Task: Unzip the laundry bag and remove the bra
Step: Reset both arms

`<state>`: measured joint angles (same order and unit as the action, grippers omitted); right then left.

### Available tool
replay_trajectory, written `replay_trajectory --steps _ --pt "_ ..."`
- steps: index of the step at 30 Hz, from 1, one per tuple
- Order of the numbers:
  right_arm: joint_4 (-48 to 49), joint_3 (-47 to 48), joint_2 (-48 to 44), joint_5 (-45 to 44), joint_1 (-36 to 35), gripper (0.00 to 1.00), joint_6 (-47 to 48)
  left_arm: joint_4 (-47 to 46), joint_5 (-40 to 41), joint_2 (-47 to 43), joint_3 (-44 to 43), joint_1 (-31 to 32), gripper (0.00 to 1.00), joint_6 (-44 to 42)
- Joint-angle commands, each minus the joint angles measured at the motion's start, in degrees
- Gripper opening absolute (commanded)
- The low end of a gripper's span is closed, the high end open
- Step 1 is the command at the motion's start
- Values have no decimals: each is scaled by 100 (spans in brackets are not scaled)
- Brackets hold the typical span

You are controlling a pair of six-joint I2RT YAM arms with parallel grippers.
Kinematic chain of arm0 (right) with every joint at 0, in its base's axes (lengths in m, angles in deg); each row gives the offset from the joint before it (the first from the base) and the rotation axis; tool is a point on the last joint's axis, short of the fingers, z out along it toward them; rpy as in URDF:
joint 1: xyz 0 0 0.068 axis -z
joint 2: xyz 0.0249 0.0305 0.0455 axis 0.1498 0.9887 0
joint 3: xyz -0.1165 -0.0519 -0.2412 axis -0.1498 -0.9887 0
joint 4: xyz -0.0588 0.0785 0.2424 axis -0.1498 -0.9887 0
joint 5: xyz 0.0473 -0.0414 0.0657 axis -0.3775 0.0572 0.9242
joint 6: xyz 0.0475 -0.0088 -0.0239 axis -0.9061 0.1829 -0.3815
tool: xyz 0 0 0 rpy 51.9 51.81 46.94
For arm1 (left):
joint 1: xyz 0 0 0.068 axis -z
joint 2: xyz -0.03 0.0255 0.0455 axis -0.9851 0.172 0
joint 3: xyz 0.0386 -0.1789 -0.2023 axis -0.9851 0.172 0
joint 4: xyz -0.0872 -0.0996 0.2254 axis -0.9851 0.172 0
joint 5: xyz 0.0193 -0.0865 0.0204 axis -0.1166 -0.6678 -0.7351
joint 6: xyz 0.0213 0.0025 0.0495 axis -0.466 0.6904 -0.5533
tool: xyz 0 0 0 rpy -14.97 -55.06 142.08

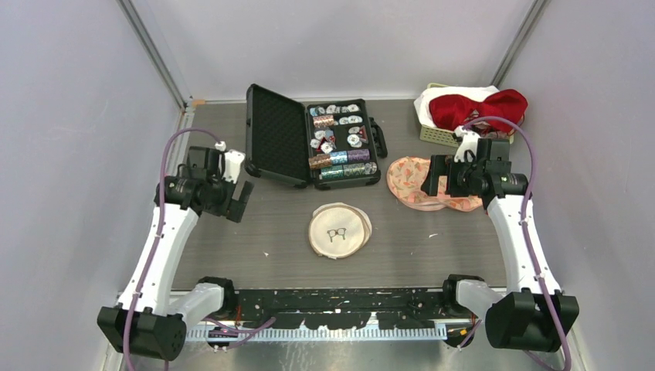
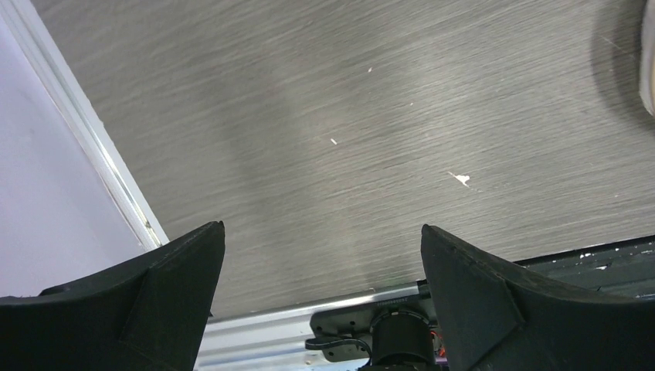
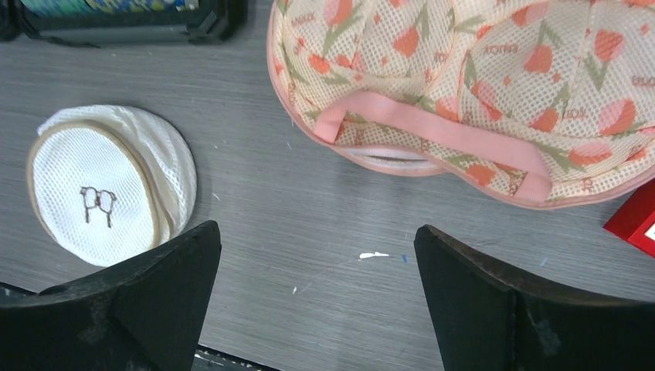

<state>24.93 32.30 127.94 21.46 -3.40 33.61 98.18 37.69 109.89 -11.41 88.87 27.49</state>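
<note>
A pink mesh laundry bag (image 1: 421, 184) (image 3: 463, 85) with a tulip print and a pink strap lies flat at the right of the table. Whether its zip is done up I cannot tell. A round white mesh bag (image 1: 338, 230) (image 3: 104, 185) with an embroidered glasses mark lies at the table's middle. The bra is hidden. My right gripper (image 1: 436, 176) (image 3: 317, 232) hangs open well above the pink bag's near edge, with nothing between its fingers. Over bare table by the left wall, my left gripper (image 1: 238, 197) (image 2: 323, 232) is open and empty.
An open black case (image 1: 309, 143) with poker chips stands at the back centre. A pale green basket (image 1: 444, 135) holding red and white cloth sits at the back right. A red object's corner (image 3: 637, 220) shows beside the pink bag. Grey walls close in both sides.
</note>
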Motion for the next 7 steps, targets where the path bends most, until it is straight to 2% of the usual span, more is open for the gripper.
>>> replay_trajectory --steps 1,7 --pt "127 -223 -251 -77 -12 100 307 -312 34 -332 26 -289 100 262" --pt "74 -258 -274 27 -12 100 411 -355 -12 -491 37 -398 100 251"
